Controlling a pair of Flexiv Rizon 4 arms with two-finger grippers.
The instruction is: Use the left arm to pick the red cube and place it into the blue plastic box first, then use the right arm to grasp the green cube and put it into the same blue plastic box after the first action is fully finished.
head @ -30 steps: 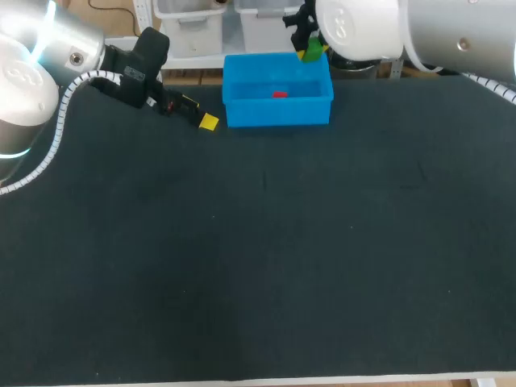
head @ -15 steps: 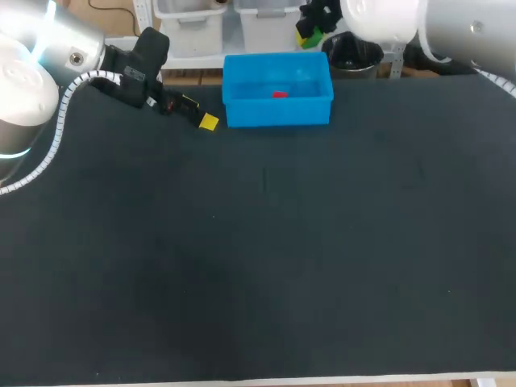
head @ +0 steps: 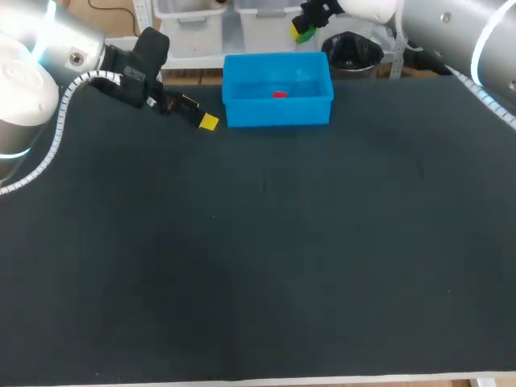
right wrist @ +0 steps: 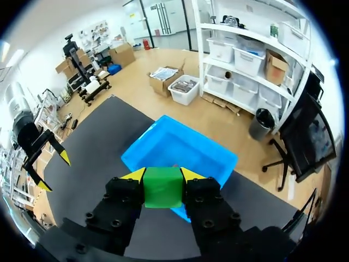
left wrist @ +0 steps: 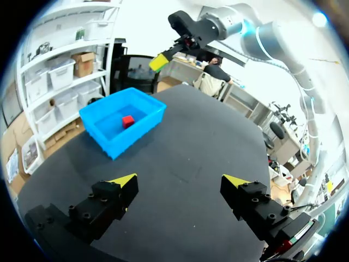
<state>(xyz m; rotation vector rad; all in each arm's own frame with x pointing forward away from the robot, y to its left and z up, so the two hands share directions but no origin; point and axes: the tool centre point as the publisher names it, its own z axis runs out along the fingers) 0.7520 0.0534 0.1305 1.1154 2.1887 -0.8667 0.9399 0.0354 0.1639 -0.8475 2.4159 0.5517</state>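
Observation:
The blue plastic box (head: 278,113) stands at the table's far edge with the red cube (head: 280,94) lying inside it. My right gripper (head: 308,28) hangs high over the box's far right corner, shut on the green cube (head: 305,35). In the right wrist view the green cube (right wrist: 162,187) sits squeezed between the yellow tips, with the box (right wrist: 143,136) below and ahead. My left gripper (head: 201,118) hangs just left of the box, open and holding nothing. Its wrist view shows the spread fingers (left wrist: 124,180), the box (left wrist: 133,139) and red cube (left wrist: 128,120) ahead.
A black mat (head: 258,242) covers the table, whose front edge (head: 258,379) runs along the near side. My left arm's white cable (head: 56,137) loops over the table's far left corner.
My right arm has shifted at about the same height over the box's far right corner, still carrying the green cube. The left arm, box and red cube have stayed put.

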